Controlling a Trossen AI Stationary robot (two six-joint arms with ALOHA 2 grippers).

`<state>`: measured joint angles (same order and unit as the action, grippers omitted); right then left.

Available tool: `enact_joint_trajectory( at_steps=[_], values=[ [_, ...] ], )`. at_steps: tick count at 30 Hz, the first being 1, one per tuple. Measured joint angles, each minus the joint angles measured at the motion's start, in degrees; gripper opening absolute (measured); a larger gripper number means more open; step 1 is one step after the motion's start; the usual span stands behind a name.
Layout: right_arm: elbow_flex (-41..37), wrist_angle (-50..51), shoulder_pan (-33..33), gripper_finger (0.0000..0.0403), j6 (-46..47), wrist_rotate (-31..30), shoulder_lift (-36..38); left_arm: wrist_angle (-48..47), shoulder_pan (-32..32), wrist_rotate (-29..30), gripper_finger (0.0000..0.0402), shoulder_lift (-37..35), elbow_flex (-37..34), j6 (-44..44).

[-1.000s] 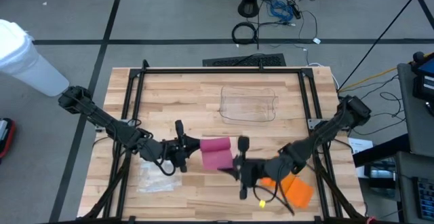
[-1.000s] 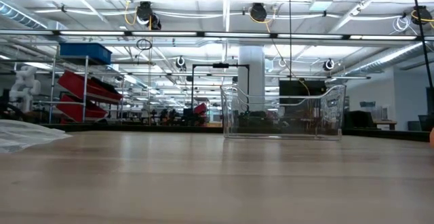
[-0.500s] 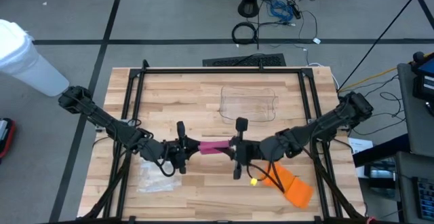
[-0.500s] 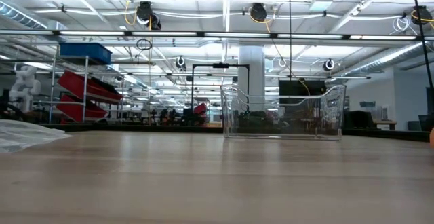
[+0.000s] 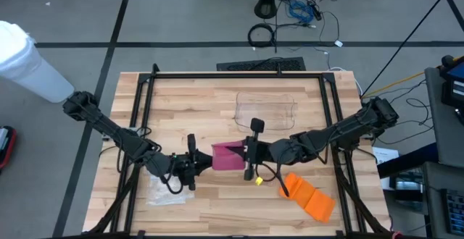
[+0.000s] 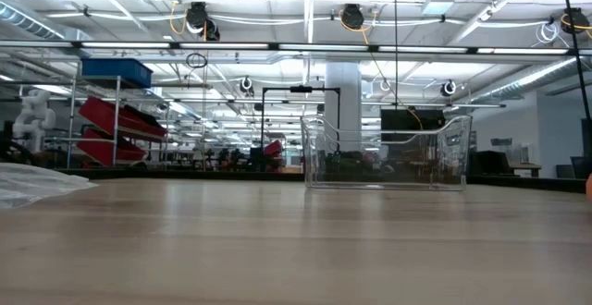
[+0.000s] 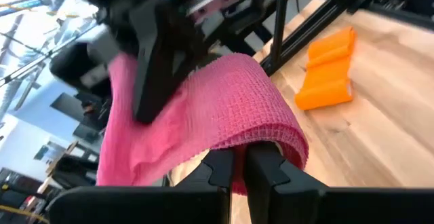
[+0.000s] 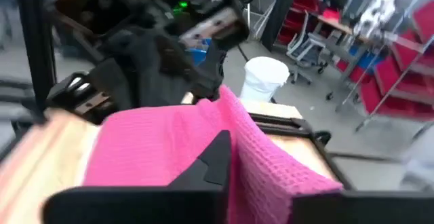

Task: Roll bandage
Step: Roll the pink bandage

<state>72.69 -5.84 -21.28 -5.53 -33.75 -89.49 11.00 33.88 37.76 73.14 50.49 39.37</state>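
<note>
A pink mesh bandage [image 5: 228, 156] spans between my two grippers over the middle of the table, and I cannot tell whether it touches the wood. My left gripper [image 5: 197, 161] is shut on its left end; in the left wrist view [image 7: 239, 166] the cloth arches over the fingers. My right gripper [image 5: 249, 154] is just opening at its right end and also shows in the right wrist view [image 8: 222, 151]. An orange bandage [image 5: 309, 196] lies flat on the table near the front right. My left gripper pinches the bandage's left end [image 7: 266, 134] between its two fingers, coming level from the table's left. Several layers fold over the fingertips. The cloth runs slack toward the other gripper. My right gripper is loosening its fingers at the bandage's right end [image 8: 252, 157], coming level from the table's right. The cloth drapes over one finger [image 8: 211, 161] and bunches in folds; the exact place of contact is hidden by the cloth.
A clear plastic bin [image 5: 266, 111] stands behind the grippers, toward the far edge; it also shows in the low view [image 6: 384, 152]. A crumpled clear plastic bag [image 5: 164, 191] lies at the front left. The black frame rails [image 5: 138, 116] run along both table sides.
My right gripper has gone toward the table's far edge and a little left, and has turned at the wrist. The bandage's right end went with it. The bandage, first a flat rectangle, narrowed to a thin strip and now shows folded over between the grippers.
</note>
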Motion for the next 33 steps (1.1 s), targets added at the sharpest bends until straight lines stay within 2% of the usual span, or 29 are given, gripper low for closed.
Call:
enact_joint_trajectory(
  at_steps=[8, 13, 19, 24, 26, 30, 33],
  values=[
    [0.00, 0.31, 3.22, 0.0146, 29.84, 8.50, 0.00, -0.04, 1.82, 0.09, 0.0018, 0.00, 0.54, 1.74],
    [-0.01, 5.80, 4.01, 0.0201, 40.18, 17.41, 0.04, -0.04, 3.39, -0.04, 0.0018, 0.00, 0.54, 3.29],
    [-0.01, 7.23, 3.98, 0.0238, 43.21, 17.71, 1.05, -0.04, 4.55, -0.05, 0.0018, 0.00, 0.54, 5.51],
    [-0.02, 10.44, 3.69, 0.0238, 44.18, 20.42, 2.10, 0.03, 5.48, -0.15, 0.0018, 0.00, 0.54, 6.56],
    [-0.02, 12.54, 2.91, 0.0237, 40.81, 20.13, 2.19, 0.44, 5.69, -0.42, 0.0018, 0.00, 0.56, 7.42],
    [-0.06, 19.89, 1.55, 0.0236, 40.89, 13.10, 1.64, 0.45, 5.88, -0.31, 0.0018, 0.00, 0.58, 7.79],
    [-0.07, 21.82, 0.57, 0.0236, 39.93, 8.17, 1.81, 0.69, 5.95, -0.31, 0.0018, 0.00, 0.58, 8.02]
  ],
)
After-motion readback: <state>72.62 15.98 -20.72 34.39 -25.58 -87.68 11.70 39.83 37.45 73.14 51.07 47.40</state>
